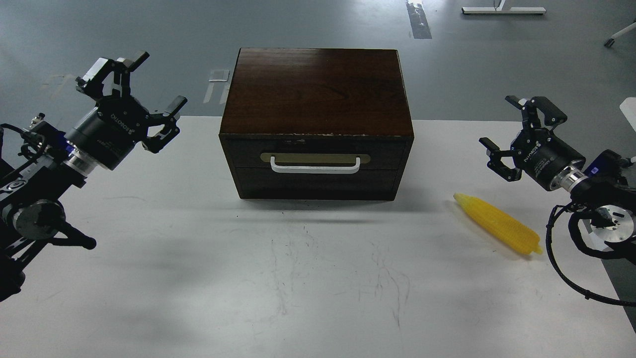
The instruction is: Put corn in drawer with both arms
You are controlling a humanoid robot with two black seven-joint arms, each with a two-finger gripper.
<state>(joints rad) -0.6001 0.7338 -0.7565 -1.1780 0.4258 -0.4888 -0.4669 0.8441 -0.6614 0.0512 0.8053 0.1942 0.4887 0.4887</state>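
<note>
The yellow corn [498, 223] lies on the white table at the right, slanting from upper left to lower right. The drawer [315, 154] is shut in the front of the dark brown cabinet [316, 89], with its white bar handle [315, 166] on a tan plate. My left gripper [133, 87] is open and empty, raised left of the cabinet's top. My right gripper [516, 129] is open and empty, above and a little right of the corn, apart from it.
The cabinet stands at the table's [308, 278] far middle. A plain panel [315, 183] sits under the drawer. The table's right edge runs close behind the corn and my right arm. Grey floor lies beyond.
</note>
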